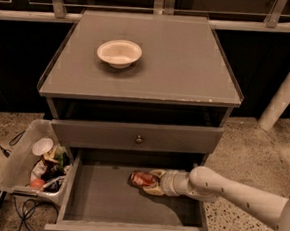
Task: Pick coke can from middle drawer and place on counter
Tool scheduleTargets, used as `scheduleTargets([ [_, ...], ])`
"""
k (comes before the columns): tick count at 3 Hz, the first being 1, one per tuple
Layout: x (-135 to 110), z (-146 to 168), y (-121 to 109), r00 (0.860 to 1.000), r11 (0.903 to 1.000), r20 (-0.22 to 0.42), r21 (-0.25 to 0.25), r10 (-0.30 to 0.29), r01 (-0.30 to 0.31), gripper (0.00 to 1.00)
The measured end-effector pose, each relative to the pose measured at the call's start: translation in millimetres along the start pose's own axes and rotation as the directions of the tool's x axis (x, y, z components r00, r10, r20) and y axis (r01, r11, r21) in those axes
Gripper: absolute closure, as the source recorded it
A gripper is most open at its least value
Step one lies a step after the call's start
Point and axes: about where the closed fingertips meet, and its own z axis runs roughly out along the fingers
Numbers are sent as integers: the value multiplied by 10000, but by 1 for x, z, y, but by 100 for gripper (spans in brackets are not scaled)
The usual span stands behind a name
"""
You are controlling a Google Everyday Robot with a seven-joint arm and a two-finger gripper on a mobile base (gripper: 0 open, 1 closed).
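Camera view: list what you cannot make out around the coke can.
- The coke can: its right end is hidden by the gripper, which is inside the middle drawer; its lettering is too small to read.
- The drawer's front: its lower part is cut off by the bottom edge.
- The arm: runs off the right edge.

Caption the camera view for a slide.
End effector at the coke can inside the open middle drawer; white bowl on the counter.
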Motion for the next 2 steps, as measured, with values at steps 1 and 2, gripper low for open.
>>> scheduleTargets([
  [1, -6, -35, 2, 10000, 9997, 52, 228, 53, -54, 100],
  [2, -20, -91, 7, 9997, 9969, 160, 768, -156, 144, 100],
])
